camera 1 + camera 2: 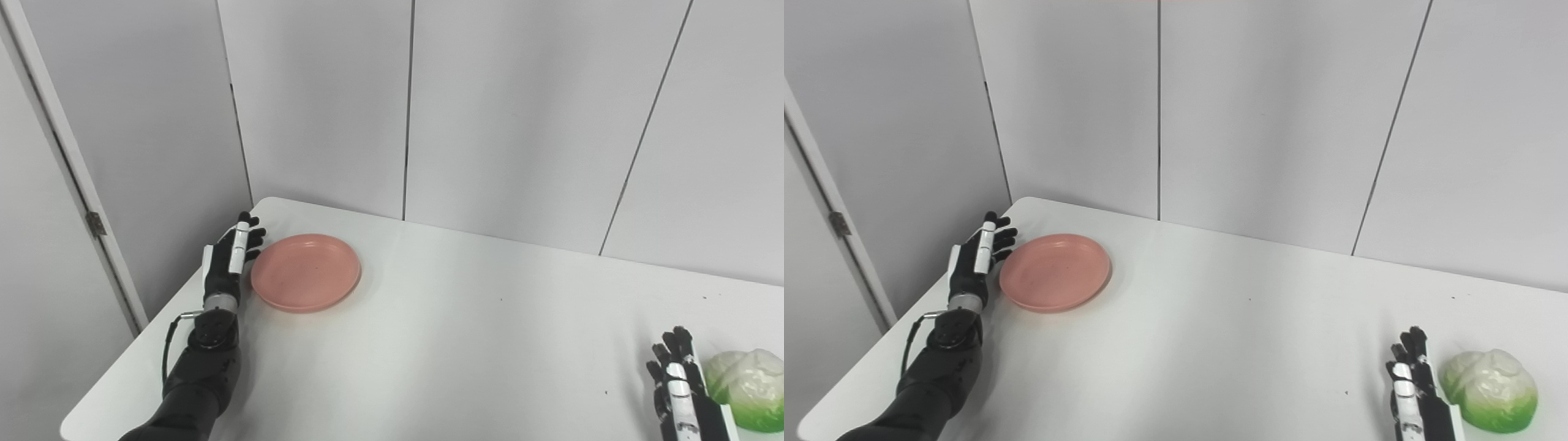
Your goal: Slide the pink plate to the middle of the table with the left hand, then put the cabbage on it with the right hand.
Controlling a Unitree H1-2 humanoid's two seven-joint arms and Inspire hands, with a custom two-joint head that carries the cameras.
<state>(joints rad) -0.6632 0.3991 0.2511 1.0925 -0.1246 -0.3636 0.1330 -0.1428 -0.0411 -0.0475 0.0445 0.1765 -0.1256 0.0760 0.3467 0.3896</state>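
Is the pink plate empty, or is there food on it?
Empty. The pink plate shows only its bare pink inside, and the cabbage sits far from it at the near right of the table, beside the right hand.

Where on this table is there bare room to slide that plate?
The wide white stretch of table between the pink plate and the right hand is bare. It is crowded only at the far left corner, where the left hand flanks the plate, and at the near right, where the cabbage sits beside the right hand.
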